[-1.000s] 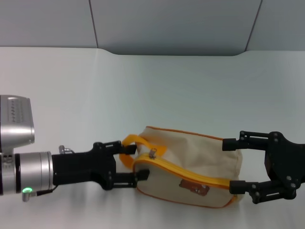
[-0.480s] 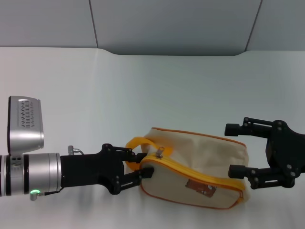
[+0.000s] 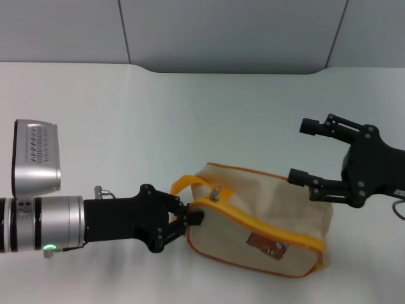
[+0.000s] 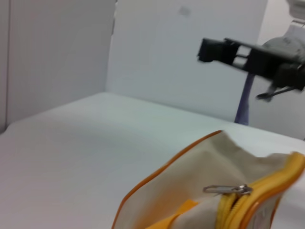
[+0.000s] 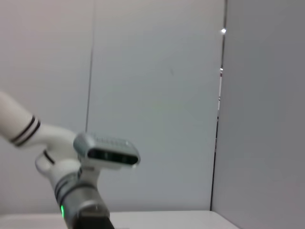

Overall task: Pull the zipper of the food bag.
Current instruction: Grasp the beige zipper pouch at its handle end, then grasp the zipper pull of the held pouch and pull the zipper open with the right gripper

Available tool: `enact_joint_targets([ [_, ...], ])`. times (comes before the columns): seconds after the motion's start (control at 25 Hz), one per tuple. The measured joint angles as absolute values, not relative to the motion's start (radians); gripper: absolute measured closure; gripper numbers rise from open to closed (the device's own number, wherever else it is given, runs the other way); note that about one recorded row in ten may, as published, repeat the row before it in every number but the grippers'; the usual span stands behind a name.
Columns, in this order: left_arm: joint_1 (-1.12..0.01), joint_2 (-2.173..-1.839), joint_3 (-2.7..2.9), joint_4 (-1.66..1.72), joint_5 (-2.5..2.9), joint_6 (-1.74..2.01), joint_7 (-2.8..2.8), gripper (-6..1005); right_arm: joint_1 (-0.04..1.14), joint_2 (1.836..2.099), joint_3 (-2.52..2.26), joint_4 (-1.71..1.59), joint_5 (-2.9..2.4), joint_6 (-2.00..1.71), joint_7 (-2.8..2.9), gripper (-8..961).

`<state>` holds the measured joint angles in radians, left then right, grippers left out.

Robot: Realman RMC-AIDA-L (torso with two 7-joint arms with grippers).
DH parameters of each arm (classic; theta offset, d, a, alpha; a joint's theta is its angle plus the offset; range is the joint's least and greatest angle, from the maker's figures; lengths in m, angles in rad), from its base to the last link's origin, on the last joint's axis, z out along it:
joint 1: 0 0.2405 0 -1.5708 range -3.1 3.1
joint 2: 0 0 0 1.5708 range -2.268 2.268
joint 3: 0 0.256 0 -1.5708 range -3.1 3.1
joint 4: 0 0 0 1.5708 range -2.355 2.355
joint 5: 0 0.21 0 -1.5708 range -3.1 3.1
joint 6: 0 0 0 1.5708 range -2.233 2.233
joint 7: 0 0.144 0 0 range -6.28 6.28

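Note:
The cream food bag [image 3: 266,212] lies on its side on the white table, bear print [image 3: 262,245] facing me. Its yellow-orange zipper [image 3: 253,223] curves along the front edge, with the silvery pull tab [image 3: 216,192] near the left end by the loop handle [image 3: 187,183]. My left gripper [image 3: 186,214] is shut on the bag's left end, just below the handle. My right gripper [image 3: 304,152] is open and empty, raised above the bag's right end. The left wrist view shows the zipper [image 4: 257,195], the pull tab [image 4: 227,189] and the bag's canvas [image 4: 205,162] up close.
The white table [image 3: 190,114] meets a grey wall at the back. The right gripper [image 4: 228,47] shows far off in the left wrist view. The right wrist view shows only the left arm [image 5: 97,157] and the wall panels.
My right gripper has moved away from the bag's right end. My left gripper's fingers have closed on the bag's left end, and the bag has shifted slightly.

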<state>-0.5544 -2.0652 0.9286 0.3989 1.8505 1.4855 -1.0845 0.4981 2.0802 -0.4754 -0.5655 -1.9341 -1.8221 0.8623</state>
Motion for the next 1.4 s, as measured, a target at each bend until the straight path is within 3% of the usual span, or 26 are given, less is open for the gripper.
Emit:
enact_joint_targets([
  [0.2,-0.583,-2.036,0.890,0.402,1.848,1.537,-1.080,852,0.515,2.083,-0.527,-0.542,-1.934,-1.786,0.701,205],
  [0.32,-0.600,-2.023,0.889,0.410,1.853,1.551,-1.083,931,0.525,2.085,-0.536,-0.518,-1.934,-1.744,0.643,321],
  [0.4,-0.603,-2.021,0.891,0.429,1.854,1.568,-1.085,929,0.533,2.085,-0.536,-0.492,-1.934,-1.720,0.594,399],
  [0.88,-0.650,-2.022,0.898,0.489,1.885,1.605,-1.089,938,0.598,2.090,-0.571,-0.353,-1.938,-1.641,0.393,660],
  [1.12,-0.664,-2.025,0.897,0.503,1.893,1.607,-1.086,938,0.631,2.091,-0.589,-0.327,-1.937,-1.630,0.385,755],
  [1.4,-0.665,-2.026,0.889,0.503,1.895,1.607,-1.085,940,0.641,2.092,-0.626,-0.309,-1.933,-1.626,0.379,756],
])
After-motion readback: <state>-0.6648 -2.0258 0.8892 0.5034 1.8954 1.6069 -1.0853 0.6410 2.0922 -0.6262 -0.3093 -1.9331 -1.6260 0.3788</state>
